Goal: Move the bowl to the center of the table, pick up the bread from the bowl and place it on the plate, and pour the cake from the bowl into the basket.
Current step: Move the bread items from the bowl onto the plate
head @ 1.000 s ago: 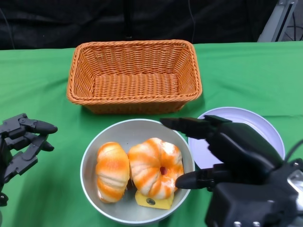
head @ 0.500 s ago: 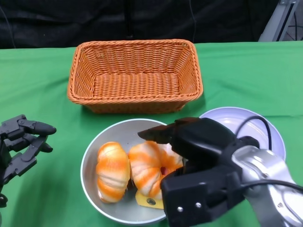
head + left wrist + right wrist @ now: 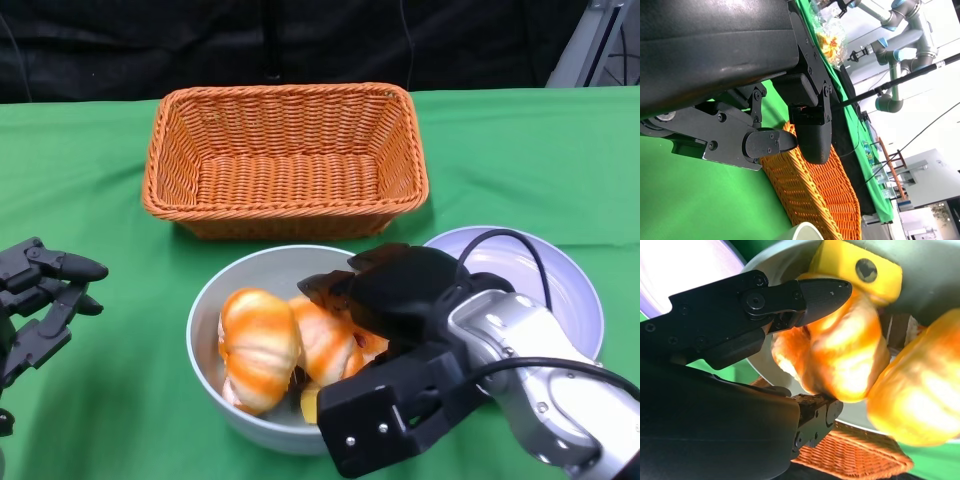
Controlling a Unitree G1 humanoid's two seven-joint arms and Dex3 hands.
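Observation:
A grey bowl [image 3: 215,330] sits just in front of the basket, tipped so its near wall shows. It holds two orange-striped bread pieces and a yellow cake [image 3: 309,401]. My right hand [image 3: 395,290] reaches into the bowl from the right and holds finger and thumb open around the right bread [image 3: 326,341]. In the right wrist view the fingertips [image 3: 822,292] are spread around that bread [image 3: 840,355], with the cake [image 3: 860,267] beside it. The left bread [image 3: 259,345] lies free. The white plate [image 3: 565,285] lies to the right. My left hand [image 3: 35,300] hovers closed at the left, holding nothing.
An empty orange wicker basket [image 3: 285,160] stands behind the bowl, also seen as the basket [image 3: 815,195] in the left wrist view. Green cloth covers the table, with open room on both far sides. Black backdrop behind.
My right hand has swung left over the bowl and opened wider around the right bread. The bowl has tipped and shifted slightly right, and its contents moved with it. The left hand barely moved.

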